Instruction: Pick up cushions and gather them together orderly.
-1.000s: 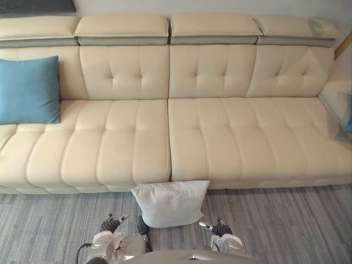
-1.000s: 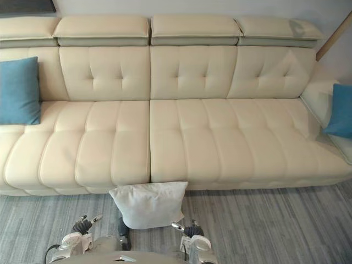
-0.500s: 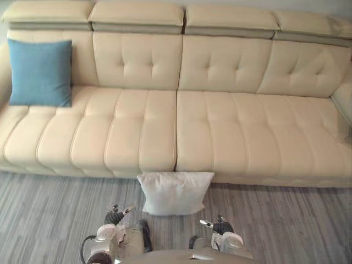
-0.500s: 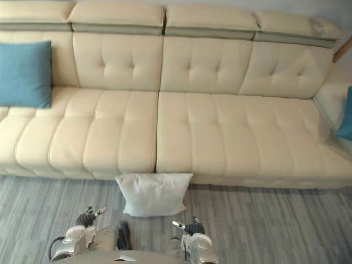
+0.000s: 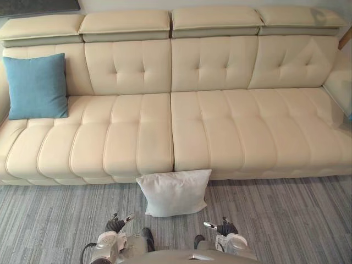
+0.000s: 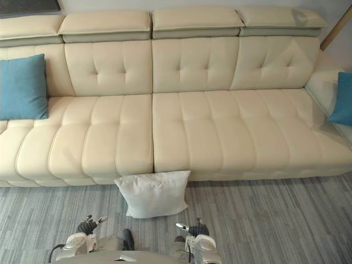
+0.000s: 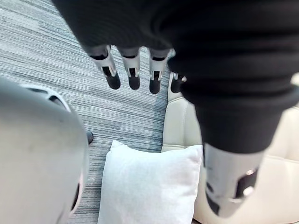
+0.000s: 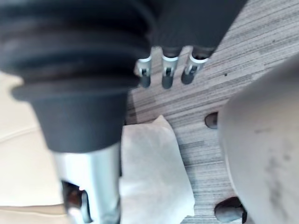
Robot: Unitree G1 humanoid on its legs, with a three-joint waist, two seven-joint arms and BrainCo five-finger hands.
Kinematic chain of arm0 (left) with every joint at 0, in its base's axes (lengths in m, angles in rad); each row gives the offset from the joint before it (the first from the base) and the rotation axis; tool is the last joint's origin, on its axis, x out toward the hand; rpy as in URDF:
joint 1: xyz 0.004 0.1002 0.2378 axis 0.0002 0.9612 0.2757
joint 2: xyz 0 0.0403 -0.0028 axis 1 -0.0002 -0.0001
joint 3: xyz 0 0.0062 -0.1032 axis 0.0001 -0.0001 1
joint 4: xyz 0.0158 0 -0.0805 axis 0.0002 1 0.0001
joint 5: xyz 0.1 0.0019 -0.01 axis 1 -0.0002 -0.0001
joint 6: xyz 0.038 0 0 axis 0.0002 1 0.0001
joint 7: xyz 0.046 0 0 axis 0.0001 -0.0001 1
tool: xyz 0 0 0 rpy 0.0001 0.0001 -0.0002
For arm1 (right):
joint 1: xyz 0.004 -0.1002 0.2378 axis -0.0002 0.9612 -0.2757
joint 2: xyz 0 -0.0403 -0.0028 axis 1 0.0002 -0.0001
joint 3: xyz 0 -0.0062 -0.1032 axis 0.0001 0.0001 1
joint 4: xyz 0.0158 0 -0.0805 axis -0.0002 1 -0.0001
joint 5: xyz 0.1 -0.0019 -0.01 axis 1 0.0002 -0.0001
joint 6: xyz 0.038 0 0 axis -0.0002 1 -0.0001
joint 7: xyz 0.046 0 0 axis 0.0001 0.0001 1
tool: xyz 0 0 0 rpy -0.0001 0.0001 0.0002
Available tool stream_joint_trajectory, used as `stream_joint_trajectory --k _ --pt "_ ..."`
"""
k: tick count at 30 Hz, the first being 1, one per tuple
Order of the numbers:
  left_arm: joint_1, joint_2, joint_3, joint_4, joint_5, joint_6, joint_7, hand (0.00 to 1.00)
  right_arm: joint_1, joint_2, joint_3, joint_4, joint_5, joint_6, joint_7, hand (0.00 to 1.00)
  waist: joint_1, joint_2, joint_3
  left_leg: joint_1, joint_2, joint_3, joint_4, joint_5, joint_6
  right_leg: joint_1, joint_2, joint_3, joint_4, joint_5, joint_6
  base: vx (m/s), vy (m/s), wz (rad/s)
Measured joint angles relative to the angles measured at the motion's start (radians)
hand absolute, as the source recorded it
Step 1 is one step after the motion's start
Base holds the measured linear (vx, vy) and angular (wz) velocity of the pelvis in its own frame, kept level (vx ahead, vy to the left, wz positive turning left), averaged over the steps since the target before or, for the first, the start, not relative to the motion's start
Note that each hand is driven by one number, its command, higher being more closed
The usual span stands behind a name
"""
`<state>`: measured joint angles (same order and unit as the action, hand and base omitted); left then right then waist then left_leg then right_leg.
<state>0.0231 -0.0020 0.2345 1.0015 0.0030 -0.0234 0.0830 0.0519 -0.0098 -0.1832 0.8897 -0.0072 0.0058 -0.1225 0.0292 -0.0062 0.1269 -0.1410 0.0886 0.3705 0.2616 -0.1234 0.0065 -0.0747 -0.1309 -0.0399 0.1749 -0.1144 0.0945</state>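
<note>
A long cream sofa (image 5: 176,126) spans the scene, set against a pale wall (image 5: 126,4). Its back has four tufted panels with button dimples, each topped by a flat headrest pad (image 5: 125,22) with a grey-green band under it. The seat comes in two wide sections that meet at a middle seam (image 5: 171,137) and is ribbed front to back. At the right end the sofa turns forward. A grey striped carpet (image 5: 49,220) lies in front. A dark frame (image 5: 38,5) shows at the upper left corner, and a slanted wooden strip (image 6: 336,26) at the upper right.
</note>
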Motion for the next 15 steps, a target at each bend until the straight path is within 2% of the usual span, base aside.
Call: stream_joint_trajectory --k 5,9,11,15 --pt "-0.005 0.002 0.0 -0.001 0.0 0.0 0.011 0.0 -0.016 0.003 0.023 0.0 -0.001 0.003 -0.021 0.0 0.005 0.0 0.0 -0.047 0.012 -0.003 0.038 -0.015 0.001 -0.027 0.01 0.001 0.001 0.011 0.006 0.04 0.001 0.0" --pt "-0.013 0.003 0.001 -0.007 -0.002 0.0 0.024 0.0 -0.032 0.008 0.065 -0.011 -0.021 0.003 -0.033 0.0 0.013 0.002 0.005 -0.073 0.042 -0.001 0.104 -0.053 -0.005 -0.038 0.028 0.008 0.02 0.003 -0.003 0.02 -0.001 -0.1" --pt "-0.034 0.006 0.004 -0.014 -0.008 0.0 0.044 0.0 -0.065 0.0 0.096 -0.044 -0.039 0.005 -0.04 0.0 0.014 0.0 0.018 -0.105 0.06 0.012 0.137 -0.066 -0.005 -0.088 0.035 0.028 0.067 -0.012 -0.002 -0.04 -0.006 -0.22" --pt "-0.101 0.012 0.0 -0.072 -0.052 0.001 0.087 0.0 -0.124 -0.032 0.131 -0.18 -0.04 -0.001 -0.072 0.0 0.002 0.001 0.086 -0.209 0.099 0.022 0.232 -0.082 0.003 -0.22 0.056 0.059 0.192 -0.032 -0.01 -0.09 -0.005 -0.18"
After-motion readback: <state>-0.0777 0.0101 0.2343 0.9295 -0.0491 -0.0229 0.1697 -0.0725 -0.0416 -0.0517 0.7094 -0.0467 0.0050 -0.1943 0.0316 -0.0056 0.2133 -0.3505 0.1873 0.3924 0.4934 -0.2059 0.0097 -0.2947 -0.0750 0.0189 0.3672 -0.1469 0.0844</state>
